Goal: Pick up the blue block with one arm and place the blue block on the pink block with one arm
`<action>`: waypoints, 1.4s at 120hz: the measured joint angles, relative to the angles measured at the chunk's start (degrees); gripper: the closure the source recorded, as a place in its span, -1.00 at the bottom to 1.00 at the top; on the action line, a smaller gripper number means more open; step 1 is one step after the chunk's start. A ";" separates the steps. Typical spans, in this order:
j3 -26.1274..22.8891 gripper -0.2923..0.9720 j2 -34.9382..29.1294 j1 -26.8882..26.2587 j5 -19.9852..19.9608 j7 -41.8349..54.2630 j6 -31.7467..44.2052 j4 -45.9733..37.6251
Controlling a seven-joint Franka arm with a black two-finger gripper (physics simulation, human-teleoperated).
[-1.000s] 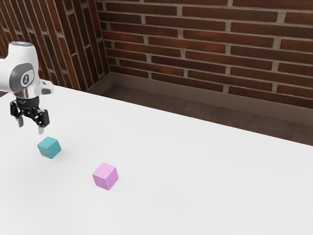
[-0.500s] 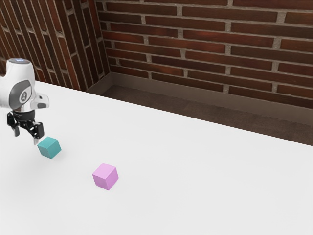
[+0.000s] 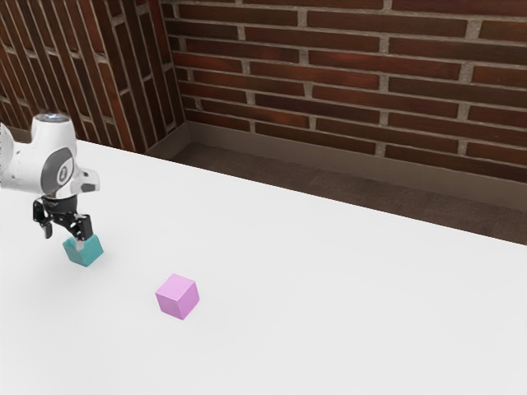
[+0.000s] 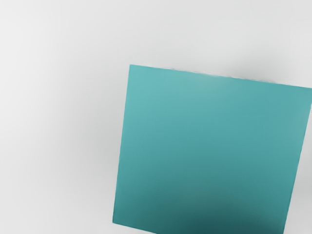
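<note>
- One second before, in the exterior view, the gripper [image 3: 62, 237] had hung clear above the blue block [image 3: 86, 253]. Since then it had dropped and shifted toward the exterior view's right.
- Its fingers stood spread apart at the level of the block's top. The right-hand finger overlapped the block's upper edge, and the other stood off to the left.
- From this side it could not be told whether the fingers truly straddled the block or stood just behind it, and nothing was pinched yet.
- The blue block rested flat on the white table [image 3: 329, 271], unmoved, at the table's left.
- The pink block [image 3: 177, 296] sat apart from it, nearer and to the right, also untouched.
- In the wrist view, the blue block [image 4: 209, 151] loomed large and square just beneath the hand, its edges skewed against the frame, with bare table [image 4: 53, 122] beside it.
- That closeness suggested the descent was nearly done. The block lay off-centre under the camera, so the hand probably needed a small correction before closing.
- By that reading the task was early: the grasp, the lift and the stacking on the pink block all remained.
</note>
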State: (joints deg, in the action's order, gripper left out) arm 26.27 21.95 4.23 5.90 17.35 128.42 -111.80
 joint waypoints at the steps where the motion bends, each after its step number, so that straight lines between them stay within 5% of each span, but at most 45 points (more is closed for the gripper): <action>1: -0.02 -0.54 0.18 0.03 -0.17 0.02 0.06 0.06; 26: -1.02 -0.53 4.45 0.55 -3.43 0.40 1.02 3.66; 48: -1.22 -0.20 5.60 1.15 -6.70 0.60 1.35 3.86; 106: -3.85 -0.07 7.44 3.10 -7.22 1.31 1.43 6.16; 150: -2.60 -0.03 0.08 -7.22 -10.97 2.95 -3.45 3.85; 168: 4.78 -0.03 -1.82 -17.95 -14.98 3.29 -4.75 1.59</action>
State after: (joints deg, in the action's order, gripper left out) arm 31.05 20.13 -13.72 -9.08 20.65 123.68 -110.21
